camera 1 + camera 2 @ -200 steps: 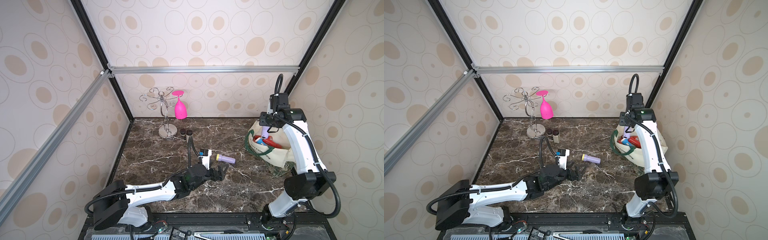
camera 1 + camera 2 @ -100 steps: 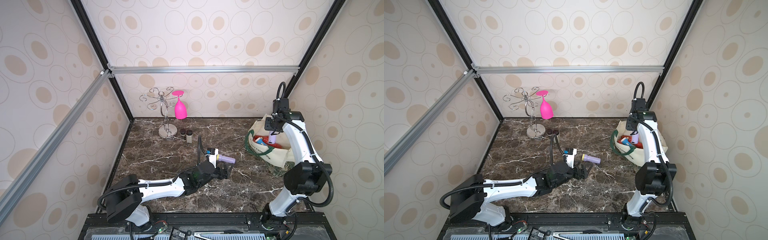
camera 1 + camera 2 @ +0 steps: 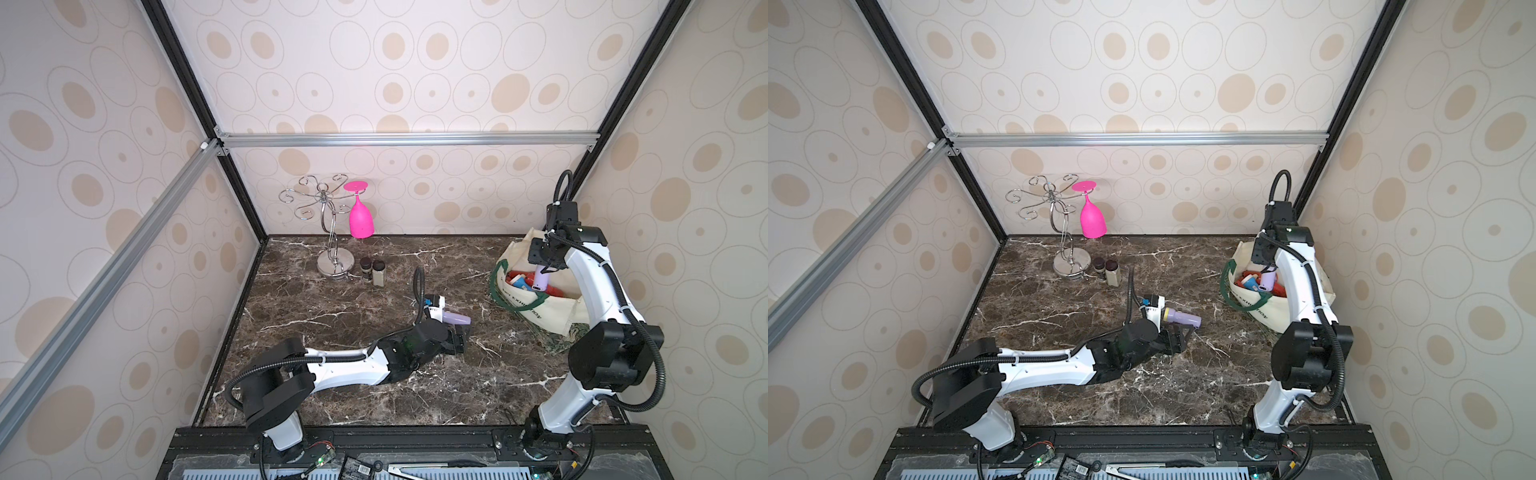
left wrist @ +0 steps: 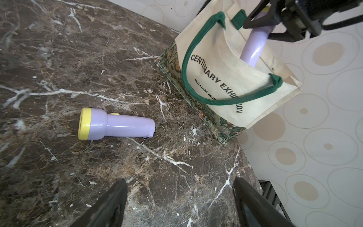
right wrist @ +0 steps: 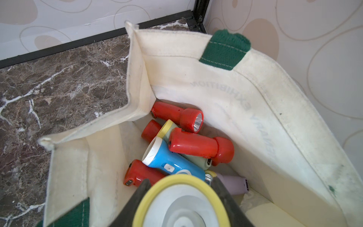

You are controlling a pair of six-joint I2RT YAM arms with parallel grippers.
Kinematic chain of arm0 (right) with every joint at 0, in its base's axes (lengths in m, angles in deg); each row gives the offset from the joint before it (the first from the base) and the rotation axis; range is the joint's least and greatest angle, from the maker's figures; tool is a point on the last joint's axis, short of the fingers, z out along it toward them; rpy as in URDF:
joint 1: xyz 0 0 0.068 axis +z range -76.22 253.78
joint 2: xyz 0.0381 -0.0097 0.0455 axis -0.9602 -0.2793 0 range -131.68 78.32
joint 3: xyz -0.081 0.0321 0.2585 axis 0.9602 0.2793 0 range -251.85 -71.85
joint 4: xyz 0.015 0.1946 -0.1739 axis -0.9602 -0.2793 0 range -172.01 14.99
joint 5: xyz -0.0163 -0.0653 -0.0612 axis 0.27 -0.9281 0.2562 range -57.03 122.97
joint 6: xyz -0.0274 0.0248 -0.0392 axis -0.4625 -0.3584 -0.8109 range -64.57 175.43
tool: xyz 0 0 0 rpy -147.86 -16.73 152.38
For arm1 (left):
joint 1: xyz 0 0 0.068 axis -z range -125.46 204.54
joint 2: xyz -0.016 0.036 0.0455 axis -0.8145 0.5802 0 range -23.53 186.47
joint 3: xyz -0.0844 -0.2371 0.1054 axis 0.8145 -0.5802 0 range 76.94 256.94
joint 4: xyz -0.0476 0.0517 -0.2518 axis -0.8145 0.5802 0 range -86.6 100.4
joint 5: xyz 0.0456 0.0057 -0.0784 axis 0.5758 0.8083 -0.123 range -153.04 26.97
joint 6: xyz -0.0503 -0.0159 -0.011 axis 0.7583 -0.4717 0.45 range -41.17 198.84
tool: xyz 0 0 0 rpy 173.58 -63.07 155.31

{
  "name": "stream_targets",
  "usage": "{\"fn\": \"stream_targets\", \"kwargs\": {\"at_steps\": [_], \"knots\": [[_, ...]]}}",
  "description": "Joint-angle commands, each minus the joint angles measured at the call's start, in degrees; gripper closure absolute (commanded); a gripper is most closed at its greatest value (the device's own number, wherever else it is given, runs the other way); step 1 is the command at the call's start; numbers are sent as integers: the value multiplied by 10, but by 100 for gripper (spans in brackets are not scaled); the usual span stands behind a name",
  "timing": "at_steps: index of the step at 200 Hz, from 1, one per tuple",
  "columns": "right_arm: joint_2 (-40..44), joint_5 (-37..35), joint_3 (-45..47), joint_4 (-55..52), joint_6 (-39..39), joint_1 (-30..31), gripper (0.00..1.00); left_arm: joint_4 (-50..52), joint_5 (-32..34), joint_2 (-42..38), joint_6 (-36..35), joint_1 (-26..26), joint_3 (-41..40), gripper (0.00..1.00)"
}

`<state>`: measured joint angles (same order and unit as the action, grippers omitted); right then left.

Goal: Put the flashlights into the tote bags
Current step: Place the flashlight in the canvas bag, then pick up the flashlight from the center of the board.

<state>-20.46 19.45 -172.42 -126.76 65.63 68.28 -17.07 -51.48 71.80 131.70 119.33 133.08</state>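
Note:
A lilac flashlight [image 3: 457, 319] [image 3: 1183, 318] [image 4: 117, 124] with a yellow-ringed head lies on its side on the marble table. My left gripper [image 3: 459, 338] [image 3: 1183, 336] [image 4: 179, 182] hovers just in front of it, open, with only bare marble between its fingers. The cream tote bag [image 3: 540, 311] [image 3: 1271, 311] [image 4: 216, 64] [image 5: 275, 118] stands at the right wall with green handles. My right gripper [image 3: 544, 266] [image 3: 1268, 268] [image 5: 180, 180] hangs over the bag's mouth, shut on a second lilac flashlight [image 3: 541, 280] [image 4: 254, 47] [image 5: 182, 204]. Several flashlights lie inside, red [image 5: 176, 116], blue [image 5: 170, 163] and lilac [image 5: 233, 184].
A wire glass rack [image 3: 330, 232] with a pink glass [image 3: 360, 216] hanging from it stands at the back left. Two small dark-capped jars [image 3: 372, 270] stand next to its base. The enclosure's right wall and back corner are close behind the bag.
My left arm has reached forward and right to the flashlight on the table, its jaws narrowing a little. My right gripper has lowered its lilac flashlight toward the bag's mouth.

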Motion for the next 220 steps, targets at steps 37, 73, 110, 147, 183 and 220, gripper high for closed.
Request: {"fn": "stream_targets", "kwargs": {"at_steps": [37,73,110,147,183,220], "knots": [[37,15,-34,3,36,0,25,84,6,55,54,3,70,21],[52,35,-56,-3,46,27,22,105,-3,84,78,-2,91,21],[75,41,-53,-3,57,81,18,120,-17,124,120,-13,120,17],[89,43,-64,-13,56,131,14,141,-10,160,134,-23,159,11],[118,45,-51,-24,51,165,11,176,9,191,153,-36,195,10],[174,58,8,-27,62,190,9,201,31,214,184,-50,218,12]]}}
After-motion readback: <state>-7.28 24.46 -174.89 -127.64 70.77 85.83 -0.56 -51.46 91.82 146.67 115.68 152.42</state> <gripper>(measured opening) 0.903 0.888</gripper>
